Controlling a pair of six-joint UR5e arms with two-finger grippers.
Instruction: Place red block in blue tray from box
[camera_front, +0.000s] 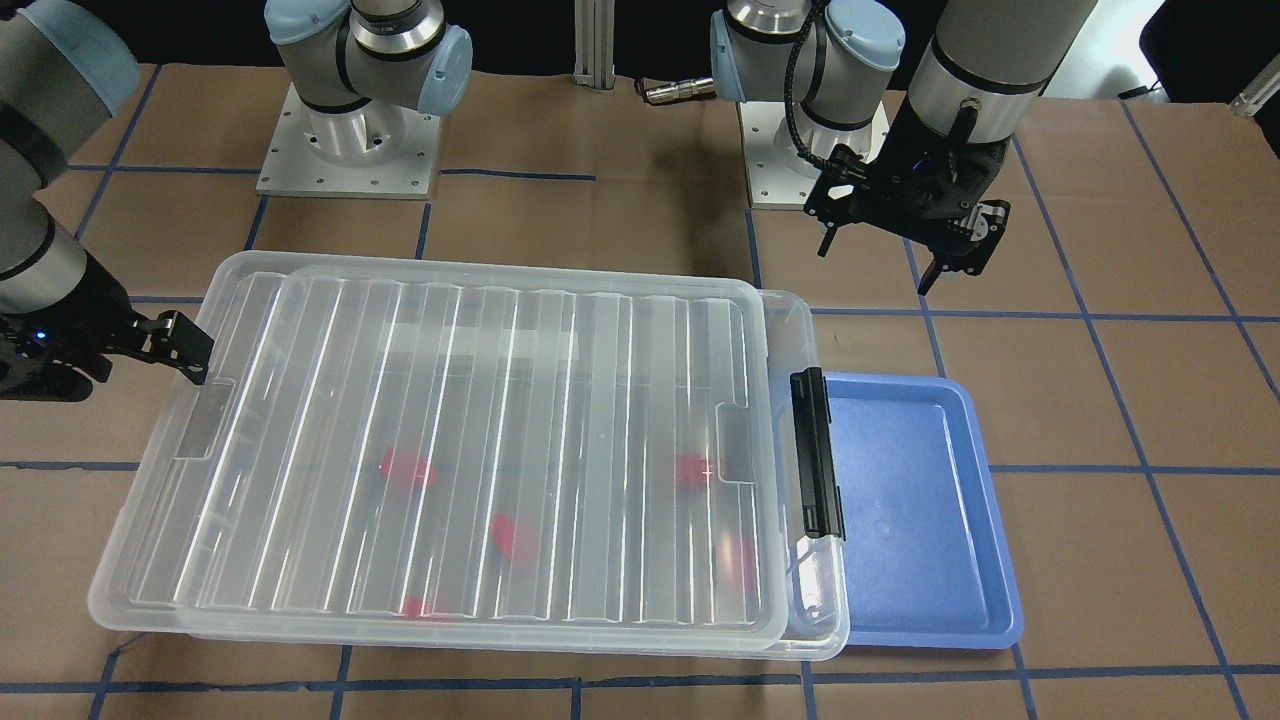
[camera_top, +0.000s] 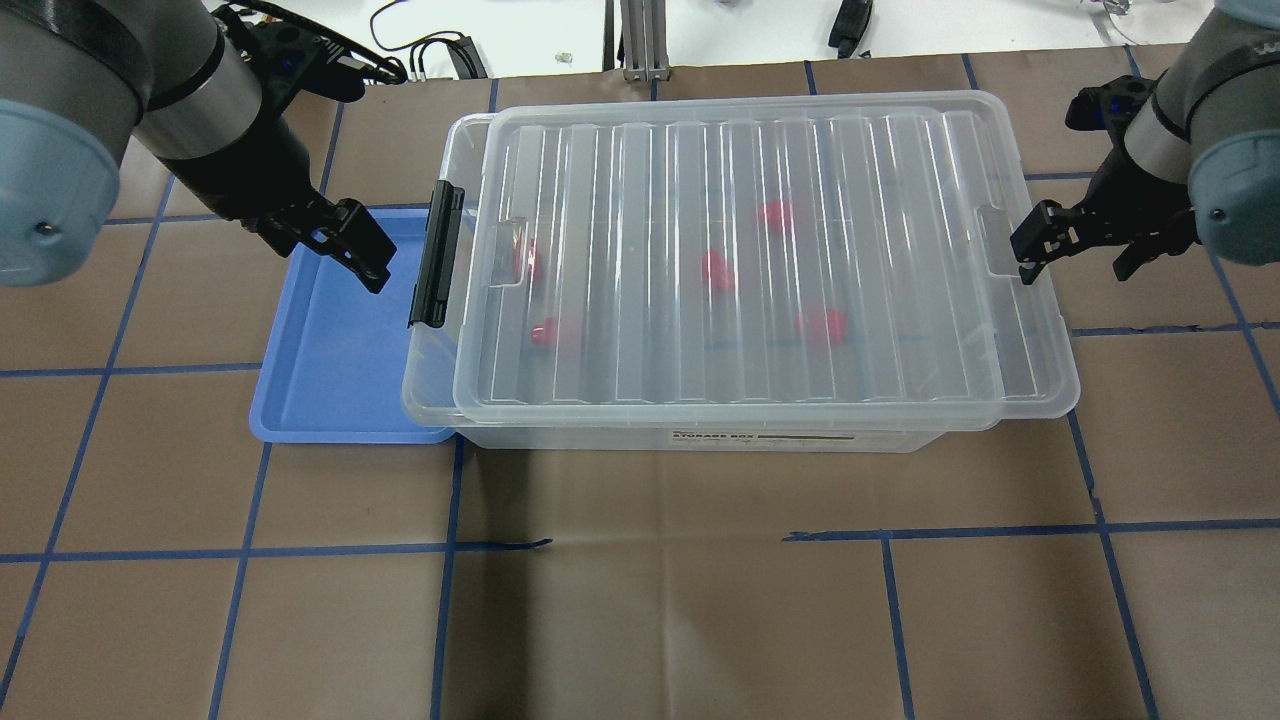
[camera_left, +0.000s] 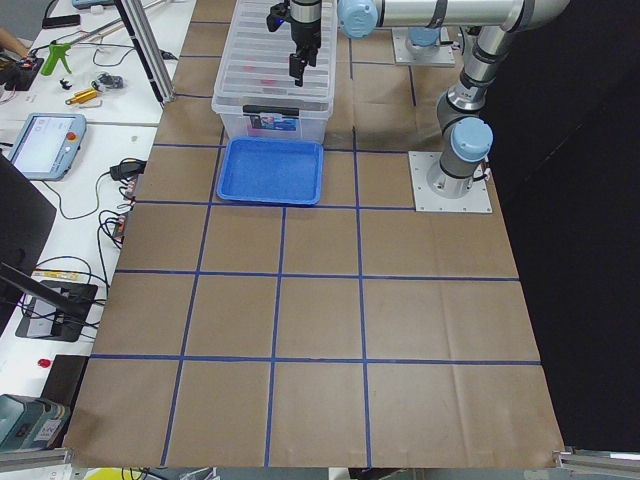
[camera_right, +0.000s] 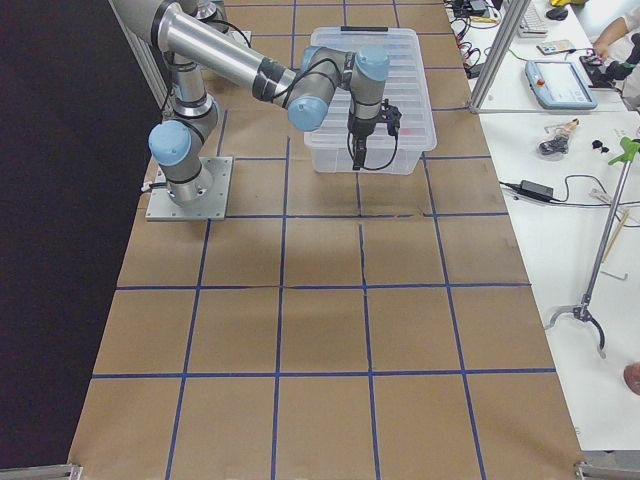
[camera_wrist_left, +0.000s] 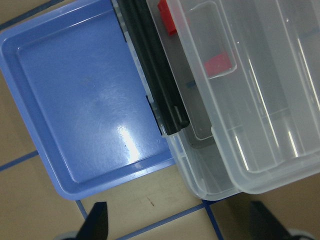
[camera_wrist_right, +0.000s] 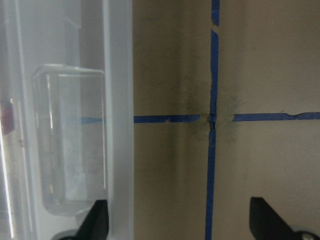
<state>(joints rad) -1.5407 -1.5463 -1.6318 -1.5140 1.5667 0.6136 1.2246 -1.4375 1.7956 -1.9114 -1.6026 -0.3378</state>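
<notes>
Both spread, left end effector (camera_top: 362, 252) and right end effector (camera_top: 1075, 255) hang outside the box (camera_top: 560, 436) holding red blocks (camera_top: 717, 270).

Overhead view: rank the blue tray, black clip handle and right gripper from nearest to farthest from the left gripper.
1. blue tray, right at the left gripper.
2. black clip handle, just beside it on the box end.
3. right gripper, past the box's opposite end.
</notes>
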